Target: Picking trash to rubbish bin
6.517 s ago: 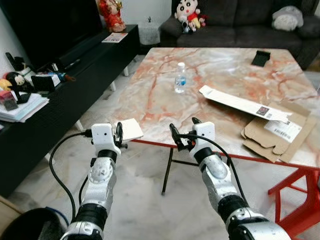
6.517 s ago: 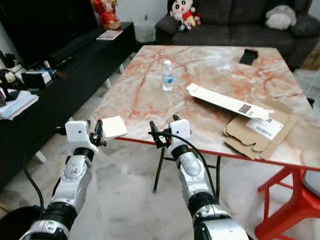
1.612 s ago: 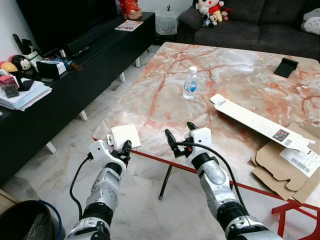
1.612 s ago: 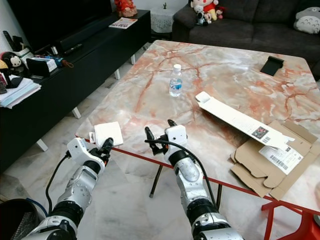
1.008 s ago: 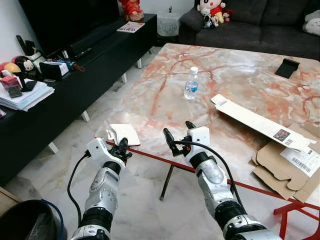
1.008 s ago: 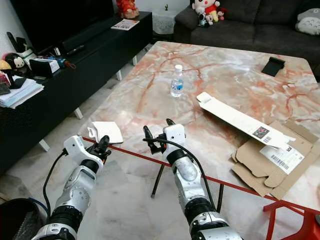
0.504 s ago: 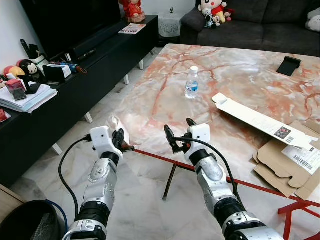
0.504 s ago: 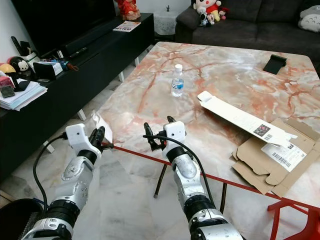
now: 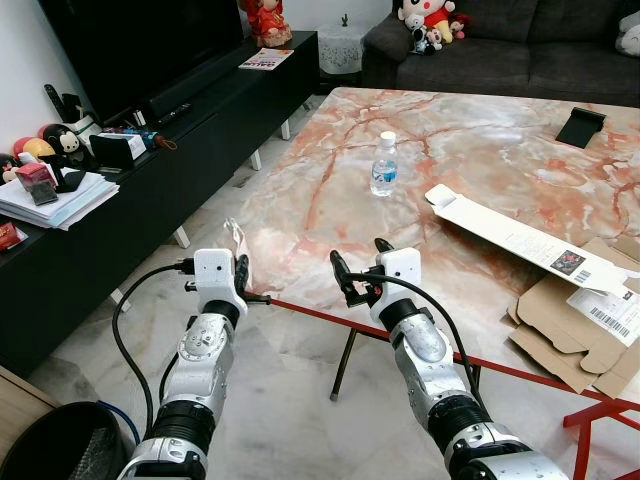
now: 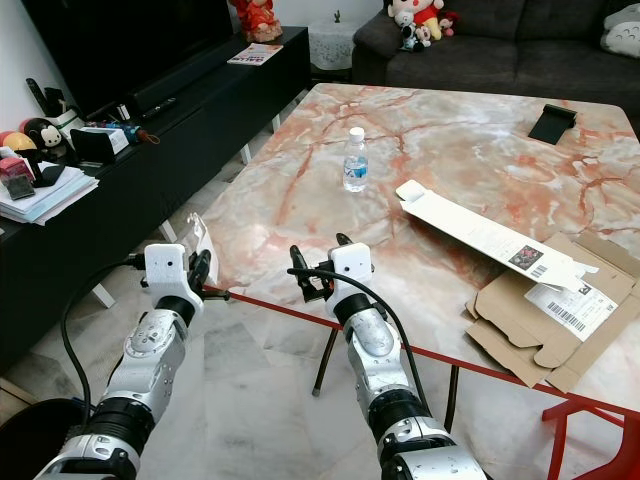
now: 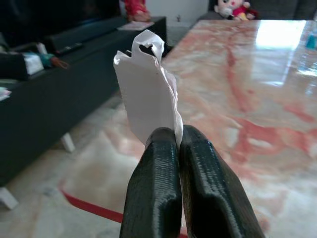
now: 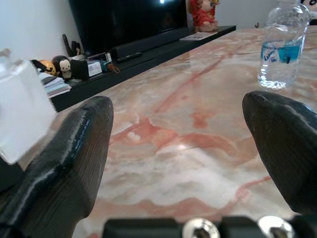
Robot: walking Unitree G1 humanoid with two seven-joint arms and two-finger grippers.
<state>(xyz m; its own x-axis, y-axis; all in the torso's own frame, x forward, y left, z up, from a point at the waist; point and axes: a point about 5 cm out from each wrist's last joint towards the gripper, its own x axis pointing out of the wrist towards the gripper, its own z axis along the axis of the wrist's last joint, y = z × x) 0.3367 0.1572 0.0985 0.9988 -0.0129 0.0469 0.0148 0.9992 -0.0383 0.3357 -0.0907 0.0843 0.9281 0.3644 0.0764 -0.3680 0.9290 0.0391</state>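
A crumpled white paper (image 9: 236,243) stands upright off the near left corner of the marble table (image 9: 470,150), with my left gripper (image 9: 241,276) shut on its lower edge. The left wrist view shows both black fingers (image 11: 156,163) pressed together on the paper (image 11: 146,94). My right gripper (image 9: 356,266) hovers at the table's front edge, open and holding nothing, its fingers (image 12: 74,148) wide apart. A black rubbish bin (image 9: 45,448) sits on the floor at the bottom left. More trash lies on the table: a water bottle (image 9: 384,165), a long white carton (image 9: 505,233) and flattened cardboard (image 9: 585,320).
A black TV bench (image 9: 170,120) with books and toys runs along the left. A dark sofa (image 9: 520,45) with soft toys stands behind the table. A black stand (image 9: 580,100) lies at the far right of the tabletop. Red stool legs (image 9: 600,410) show at the lower right.
My left gripper has lifted the white paper off the table corner and turned it upright. The right gripper has stayed open at the table edge. The camera has shifted slightly.
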